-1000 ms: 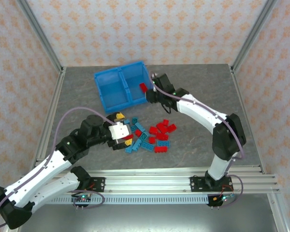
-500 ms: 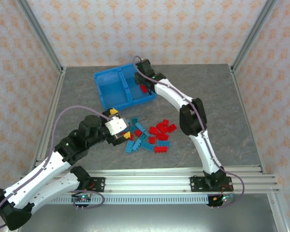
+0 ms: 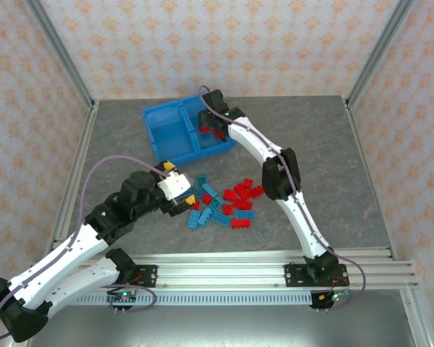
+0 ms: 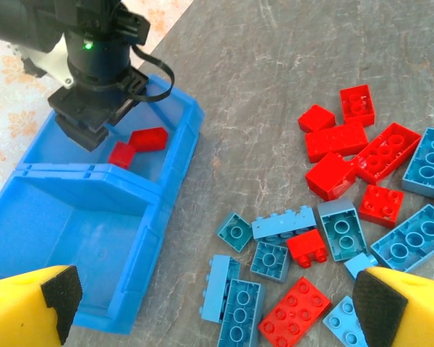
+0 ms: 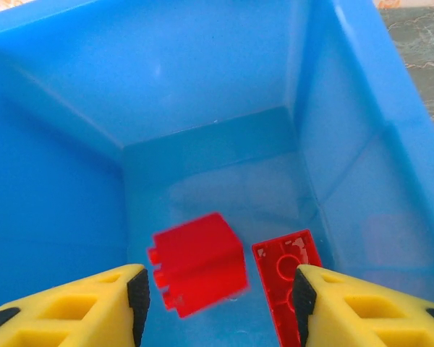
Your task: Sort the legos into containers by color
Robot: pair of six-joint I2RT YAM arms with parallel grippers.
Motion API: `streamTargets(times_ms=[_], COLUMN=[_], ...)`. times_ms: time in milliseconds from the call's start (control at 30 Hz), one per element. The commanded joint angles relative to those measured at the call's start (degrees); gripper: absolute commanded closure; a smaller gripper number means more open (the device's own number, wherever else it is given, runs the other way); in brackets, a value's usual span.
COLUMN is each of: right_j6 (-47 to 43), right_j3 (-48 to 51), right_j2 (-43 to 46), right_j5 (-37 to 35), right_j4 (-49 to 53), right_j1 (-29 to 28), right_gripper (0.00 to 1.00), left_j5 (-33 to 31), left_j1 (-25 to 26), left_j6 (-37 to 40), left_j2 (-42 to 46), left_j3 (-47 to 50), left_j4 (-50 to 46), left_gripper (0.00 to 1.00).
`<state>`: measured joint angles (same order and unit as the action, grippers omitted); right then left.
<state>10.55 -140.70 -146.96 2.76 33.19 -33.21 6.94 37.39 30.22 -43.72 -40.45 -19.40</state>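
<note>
Red brick loose between parted jaws of right gripper, inside right-hand compartment of bin, beside second red brick; reds evidently collecting there; left gripper wide apart above unsorted legos, likely choosing.

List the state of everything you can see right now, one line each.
left gripper, open, empty, above the loose legos.
right gripper, open, over one bin compartment.
that compartment, holds two red legos.
other compartment, empty.
loose legos, red and teal mixed on the table, unsorted.
</note>
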Motion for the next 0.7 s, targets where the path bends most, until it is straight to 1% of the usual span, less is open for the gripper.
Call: streamTargets(times_ms=[0,100,200,267,333,433,467,500,567,600,667], right_j6=[0.45,0.16,0.1,-0.37,-1.03,-1.19,-1.06,-0.77,-0.92,-1.0,-0.14], right_j3=[1.25,6.48,17.03,25.75,37.25,54.21,58.22,62.16,66.97,69.07,72.36], right_j2=[8.2,14.49,23.94,31.05,40.3,52.21,55.04,57.99,62.25,64.02,66.89], right_j5=[-0.74,-0.27,2.23,5.93,10.7,19.23,21.47,24.5,29.95,32.72,36.79], right_j4=[2.34,2.24,0.59,-1.04,-4.29,-9.72,-10.34,-10.22,-7.86,-6.3,-5.25], right_j1=[0.42,0.43,0.43,0.34,0.01,-0.32,-0.36,-0.49,-0.5,-0.45,-0.52], right_gripper=[0.43,0.43,0.42,0.4,0.37,0.31,0.29,0.27,0.24,0.24,0.21], left_j5=[-4.45,-6.75,-8.8,-11.51,-13.67,-13.72,-13.48,-12.98,-11.67,-10.8,-9.49], left_j1=[-0.21,-0.28,-0.93,-2.04,-4.32,-8.55,-9.69,-10.34,-10.36,-10.4,-10.4], left_j6=[-1.96,-3.03,-6.11,-11.22,-17.15,-24.44,-27.05,-29.57,-34.7,-38.67,-47.27], left_j2=[-0.34,-1.54,-4.01,-6.27,-9.13,-13.05,-14.06,-15.44,-18.73,-20.79,-24.43], left_j3=[-1.95,-2.09,-2.9,-4.31,-6.7,-9.9,-10.85,-12.32,-16.44,-18.55,-20.24], left_j4=[2.67,3.28,3.46,3.44,2.15,-0.43,-1.58,-3.24,-9.18,-12.21,-15.14], left_gripper=[0.01,0.0,0.0,0.0,0.0,0.0,0.0,0.0,0.0,0.0,0.0])
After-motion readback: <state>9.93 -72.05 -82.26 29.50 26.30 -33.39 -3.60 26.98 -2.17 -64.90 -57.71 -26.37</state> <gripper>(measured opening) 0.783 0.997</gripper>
